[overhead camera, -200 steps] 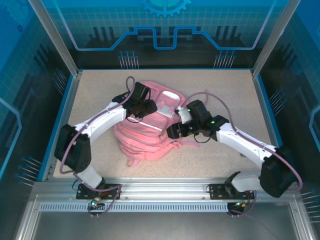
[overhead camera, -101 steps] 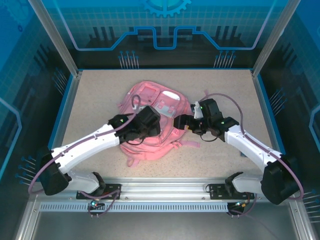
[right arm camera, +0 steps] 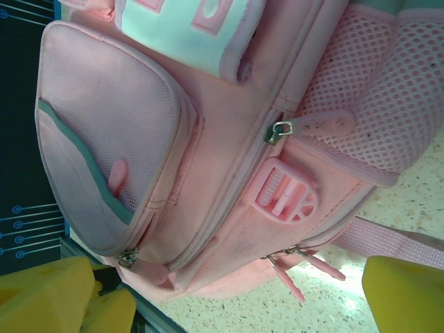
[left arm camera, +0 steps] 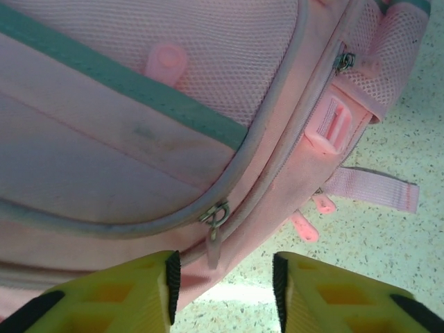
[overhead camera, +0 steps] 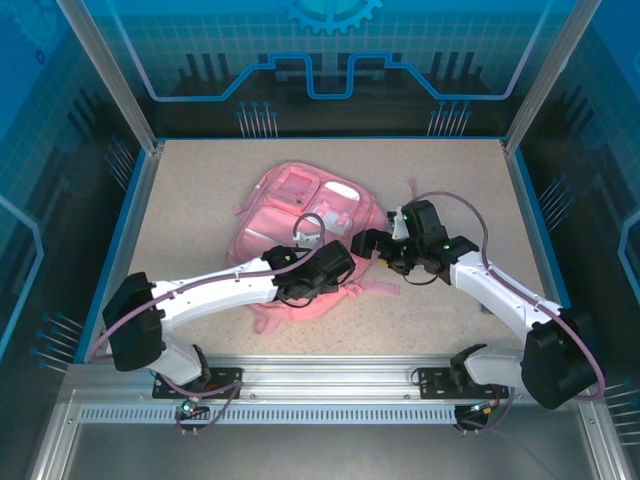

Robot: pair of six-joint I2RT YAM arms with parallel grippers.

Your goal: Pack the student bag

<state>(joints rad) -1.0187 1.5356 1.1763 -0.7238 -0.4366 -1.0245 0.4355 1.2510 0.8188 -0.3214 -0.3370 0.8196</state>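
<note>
Student bag (overhead camera: 295,205) lies flat mid-table, at my 12 o'clock. My left gripper (left arm camera: 222,277) has swung from its 11 o'clock corner to its 5 o'clock edge, jaws part open on nothing. That wrist view picks out a zip pull (left arm camera: 215,220) just ahead, where from overhead my arm covers that edge. The right gripper (right arm camera: 232,295), at its 3 o'clock, has opened wide and empty. Probably I'm lining up on the zip.

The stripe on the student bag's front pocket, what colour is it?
The stripe is muted grey-green on the pink student bag, clearest in the left wrist view.
</note>
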